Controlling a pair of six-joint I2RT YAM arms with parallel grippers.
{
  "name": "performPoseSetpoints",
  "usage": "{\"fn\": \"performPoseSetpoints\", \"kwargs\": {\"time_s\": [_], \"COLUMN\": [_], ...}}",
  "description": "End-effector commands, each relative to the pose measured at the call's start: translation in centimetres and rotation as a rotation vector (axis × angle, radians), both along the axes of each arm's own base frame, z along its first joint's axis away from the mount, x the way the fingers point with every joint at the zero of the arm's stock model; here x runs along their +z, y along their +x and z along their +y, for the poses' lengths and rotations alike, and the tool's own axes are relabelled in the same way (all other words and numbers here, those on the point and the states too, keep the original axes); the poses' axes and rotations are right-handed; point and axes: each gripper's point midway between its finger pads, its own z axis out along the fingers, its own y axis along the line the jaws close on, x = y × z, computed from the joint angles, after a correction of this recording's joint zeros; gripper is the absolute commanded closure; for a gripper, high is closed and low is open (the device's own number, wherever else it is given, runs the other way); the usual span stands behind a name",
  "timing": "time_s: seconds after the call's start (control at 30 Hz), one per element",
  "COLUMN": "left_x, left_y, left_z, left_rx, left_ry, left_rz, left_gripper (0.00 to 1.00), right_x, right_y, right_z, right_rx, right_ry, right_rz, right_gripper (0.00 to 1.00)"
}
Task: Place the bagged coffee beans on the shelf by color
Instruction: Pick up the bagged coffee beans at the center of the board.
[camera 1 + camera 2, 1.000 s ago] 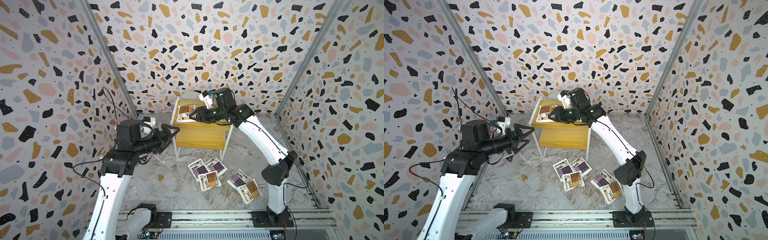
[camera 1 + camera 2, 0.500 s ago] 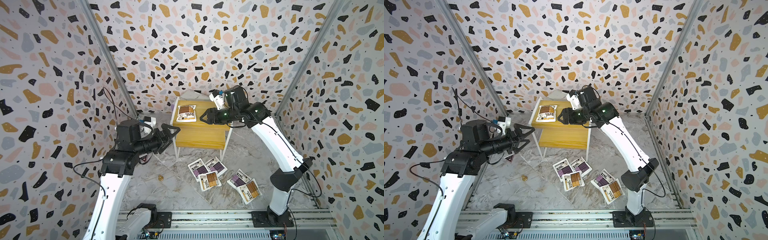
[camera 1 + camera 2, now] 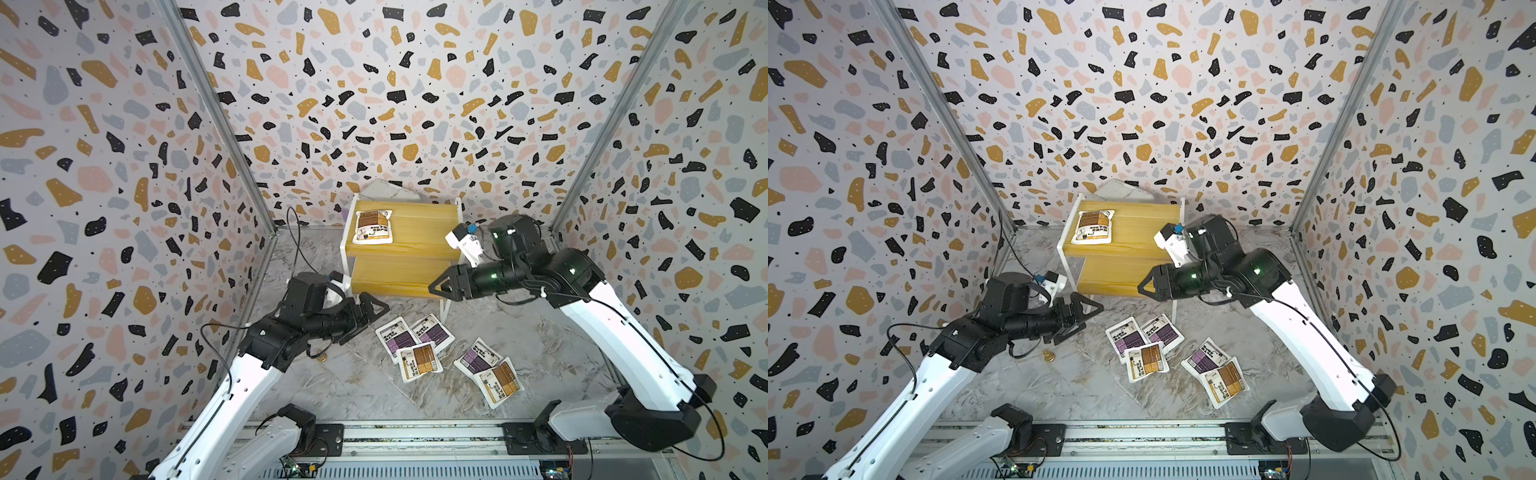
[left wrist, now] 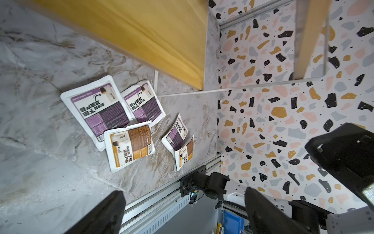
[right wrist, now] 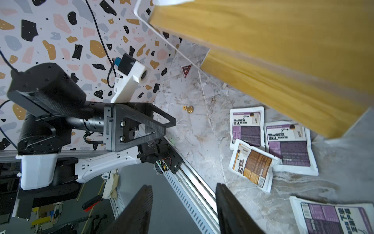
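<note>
As its arm (image 3: 615, 328) bends, right claw (image 3: 433, 286) gapes empty.

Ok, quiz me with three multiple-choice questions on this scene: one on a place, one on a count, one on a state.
1. Where on the shelf does the brown pouch lie? A) top board B) lower board C) underneath
2. How many purple pouches lie on the floor? A) one B) two C) three
3. The right hand is: A) shut on a pouch B) open and empty C) out of view

Answers: 1 A, it lies flat at one end of the top board. 2 C, three purple labels show among the floor pouches. 3 B, its fingers stand apart with nothing between.
</note>
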Motion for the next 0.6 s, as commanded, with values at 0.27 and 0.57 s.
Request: {"fn": "performPoseSetpoints", "kwargs": {"time_s": [0.27,0.57], "left_x": [-6.9,-11.2], "left_y": [-2.2,-2.3], "left_z": [-1.2,-3.2], "left_rx": [-0.061,-0.093], "left_ry": [0.025,0.006], "left_rz": [0.056,0.117], "left_gripper": [0.05,0.06], "right_x": [-11.5,-22.0], "right_y": [-4.2,-5.1], "right_z": [-4.4,-4.4], "right_rx": [-0.129,-0.176], "right_ry": [-0.087,-0.150], "right_rz": [0.205,0.396], "right_gripper": [0.46,0.46]}}
